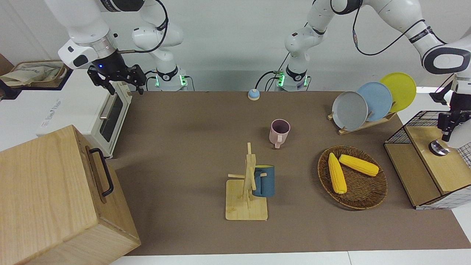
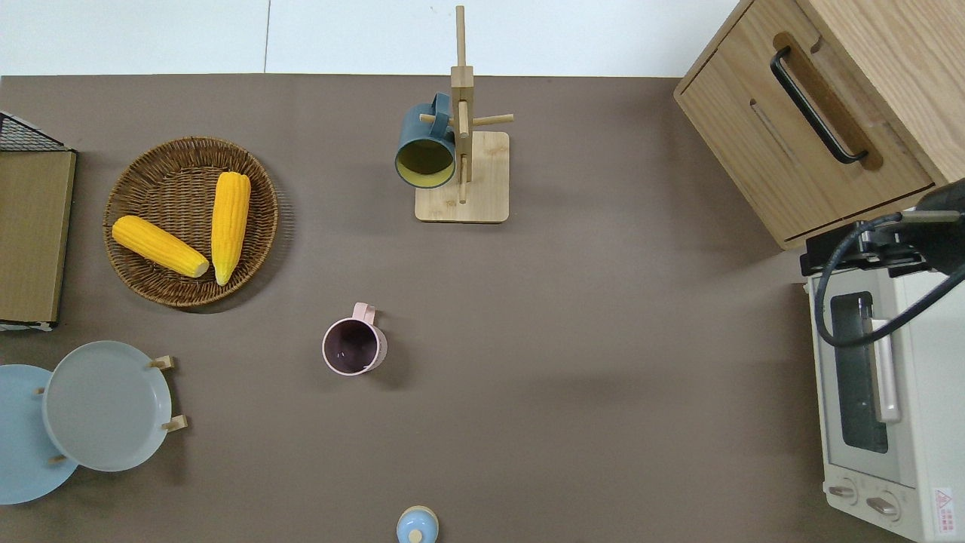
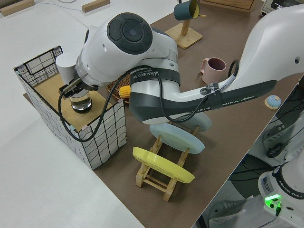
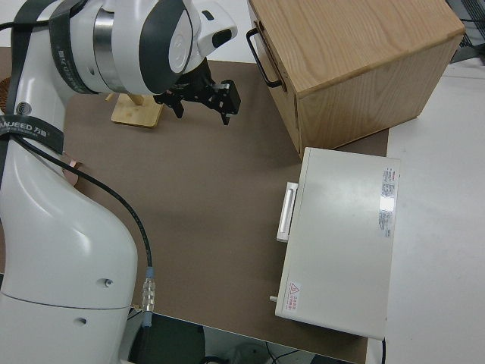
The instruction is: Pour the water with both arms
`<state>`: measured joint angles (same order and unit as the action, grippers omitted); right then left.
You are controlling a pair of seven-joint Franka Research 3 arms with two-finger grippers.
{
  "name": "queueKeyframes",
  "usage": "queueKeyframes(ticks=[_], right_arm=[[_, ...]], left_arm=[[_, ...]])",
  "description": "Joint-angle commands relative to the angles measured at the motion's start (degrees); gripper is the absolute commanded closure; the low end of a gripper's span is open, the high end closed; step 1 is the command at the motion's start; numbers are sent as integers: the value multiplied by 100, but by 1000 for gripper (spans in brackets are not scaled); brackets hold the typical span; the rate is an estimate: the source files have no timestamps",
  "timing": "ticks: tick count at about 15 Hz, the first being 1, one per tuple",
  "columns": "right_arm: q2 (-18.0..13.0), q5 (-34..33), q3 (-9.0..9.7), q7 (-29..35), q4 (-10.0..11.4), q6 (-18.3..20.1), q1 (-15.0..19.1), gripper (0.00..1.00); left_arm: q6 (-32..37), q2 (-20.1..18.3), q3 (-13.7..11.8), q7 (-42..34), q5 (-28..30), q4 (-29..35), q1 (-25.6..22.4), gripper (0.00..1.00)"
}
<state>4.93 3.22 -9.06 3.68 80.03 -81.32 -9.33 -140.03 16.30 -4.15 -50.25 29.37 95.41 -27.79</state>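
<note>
Both arms are needed, yet only the left gripper point(image 1: 446, 134) is at work. It grips a tall white vessel with a clear lower part point(image 1: 439, 148) that stands upright on the wooden top of a wire rack point(image 1: 401, 137), well apart from the pink mug point(image 1: 279, 132), toward the left arm's end of the table. Its fingers are already pressed on the vessel. The right gripper point(image 1: 125, 90) is parked, its fingers spread wide and holding nothing.

The vessel looks rigid, smooth and breakable, so I judge it slippery under hard pads and unforgiving of a knock against the rack's edge. If it holds water it will be heavier than it looks, and the load will shift when tilted. A grip across the body below the rim seems safest, firm but not crushing. The mug, upright and open-mouthed, looks sturdy; its side handle offers the second arm a hold.
</note>
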Motion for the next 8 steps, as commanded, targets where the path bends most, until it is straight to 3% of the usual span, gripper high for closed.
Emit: queueKeyframes(ticks=[1, 6, 8], right_arm=[[-80, 21, 1, -43, 74, -42, 10, 11], [-80, 21, 1, -43, 74, -42, 19, 11], [-80, 21, 1, -43, 74, -42, 19, 11]], left_arm=[[2, 101, -33, -187, 156, -233, -8, 4], [177, -4, -42, -12, 77, -233, -7, 0], [553, -101, -347, 181, -54, -242, 97, 0]])
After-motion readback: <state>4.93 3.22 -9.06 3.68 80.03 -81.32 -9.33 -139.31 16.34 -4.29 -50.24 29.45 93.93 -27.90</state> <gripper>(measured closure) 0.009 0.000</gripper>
